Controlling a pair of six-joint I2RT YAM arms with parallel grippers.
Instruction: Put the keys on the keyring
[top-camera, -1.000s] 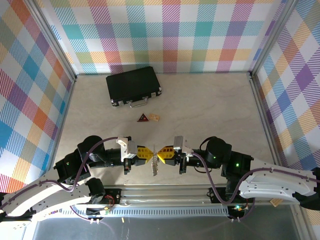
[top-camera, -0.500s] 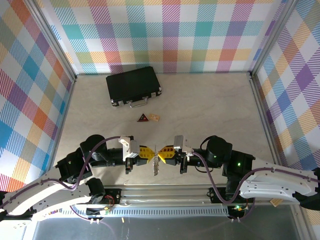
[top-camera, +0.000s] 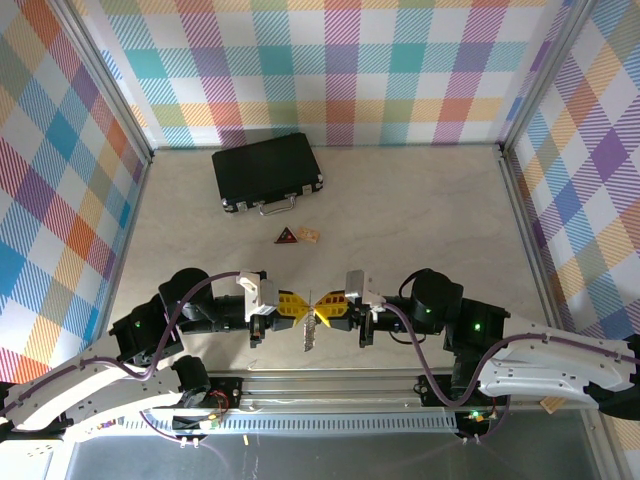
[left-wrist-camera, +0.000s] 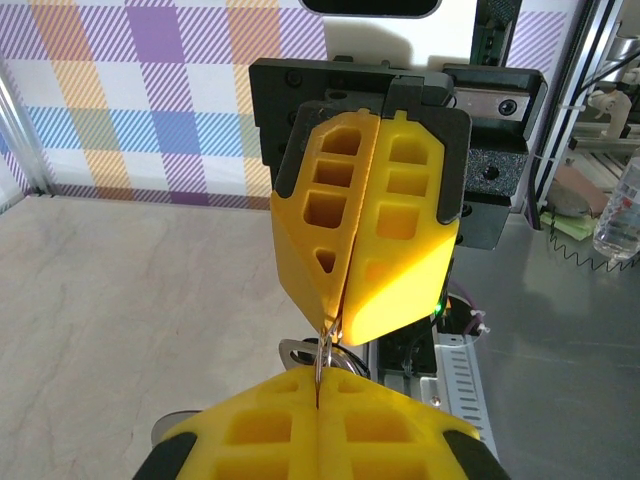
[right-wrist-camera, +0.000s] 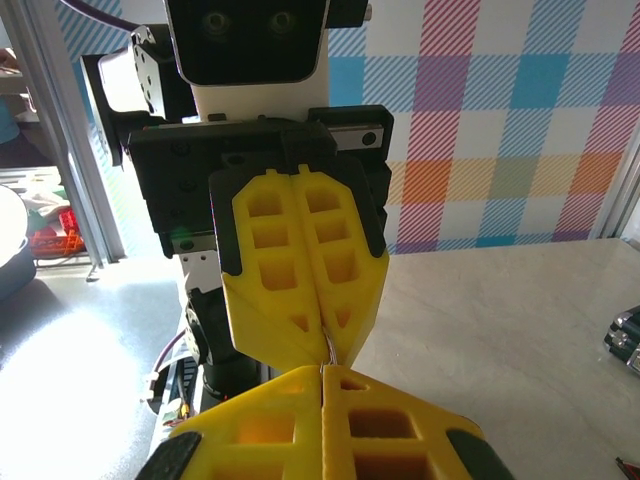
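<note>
The keyring (left-wrist-camera: 323, 352) is a thin silver wire loop pinched between both yellow-fingered grippers, which meet tip to tip above the table's near edge. My left gripper (top-camera: 303, 305) is shut on it from the left and my right gripper (top-camera: 323, 305) is shut on it from the right. In the left wrist view my left gripper (left-wrist-camera: 318, 385) holds the wire in its seam. The right wrist view shows the right gripper (right-wrist-camera: 322, 372) shut on the keyring (right-wrist-camera: 327, 352). A silver strand (top-camera: 309, 335) hangs below the ring. A flat silver piece with a hole (left-wrist-camera: 293, 352) sits under it; I cannot tell whether it is one of the keys.
A black case (top-camera: 266, 170) with a metal handle lies at the back left. A small dark-red triangle (top-camera: 287, 236) and a tan chip (top-camera: 309, 235) lie mid-table. The metal rail (top-camera: 330, 385) runs along the near edge, and plaid walls close three sides.
The left wrist has edged slightly to the right. Both grippers still meet tip to tip on the ring.
</note>
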